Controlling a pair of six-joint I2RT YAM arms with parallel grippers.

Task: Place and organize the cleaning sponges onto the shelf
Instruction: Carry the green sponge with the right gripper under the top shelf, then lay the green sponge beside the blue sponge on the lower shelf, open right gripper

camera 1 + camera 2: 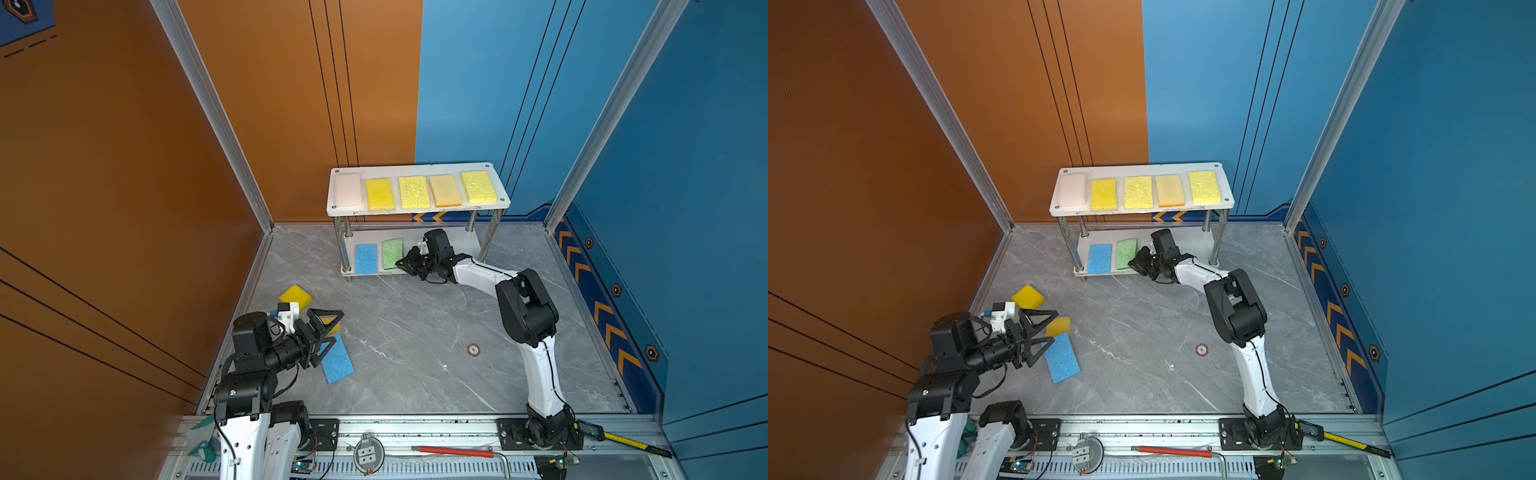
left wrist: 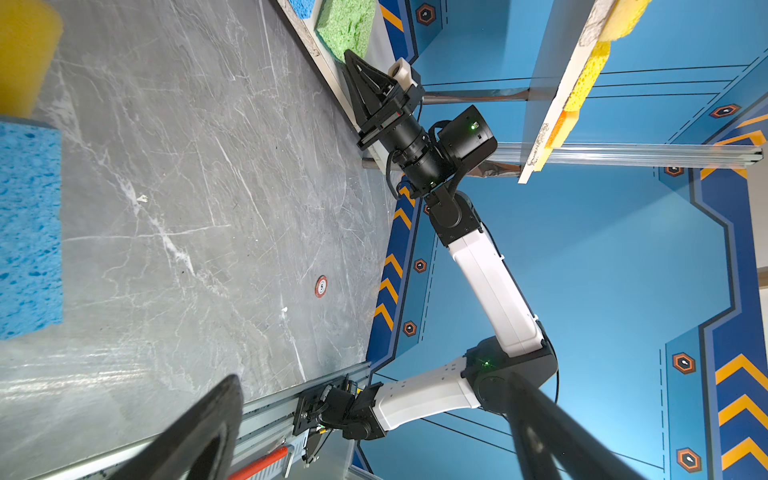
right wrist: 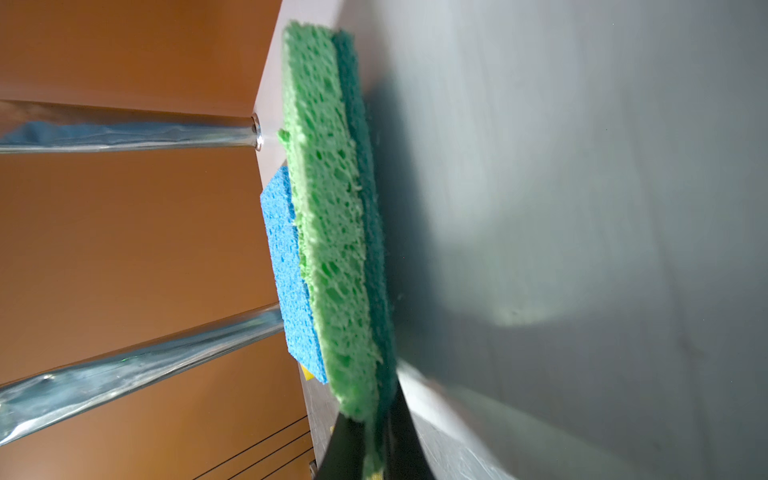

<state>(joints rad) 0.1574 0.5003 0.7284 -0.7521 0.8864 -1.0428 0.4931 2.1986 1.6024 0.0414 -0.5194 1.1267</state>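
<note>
At 8 o'clock on the grey bench [image 1: 415, 324], the left gripper [image 1: 337, 326] hovers with its fingers spread wide and empty above three cleaning sponges not yet shelved. They are a yellow sponge [image 1: 296, 296] toward 9 o'clock, a yellow-orange sponge [image 1: 1059, 325] partly hidden behind the fingers, and a loose blue sponge [image 1: 338, 362] just beside it. At 12 o'clock stands the shelf [image 1: 415, 211]. Its upper tier carries a neat row of five, one pale and four yellow, laid side by side, which appears to leave the lower tier for the rest. There a shelved blue sponge [image 1: 366, 258] lies flat toward the 9 o'clock end, with the green sponge [image 1: 392, 252] just beside it and sitting slightly askew. Reaching in from 4 o'clock, the right gripper [image 1: 401, 262] has its fingers pressed together on the green sponge's near end, as the right wrist view shows. It is probably setting that sponge square beside its blue neighbour.
</note>
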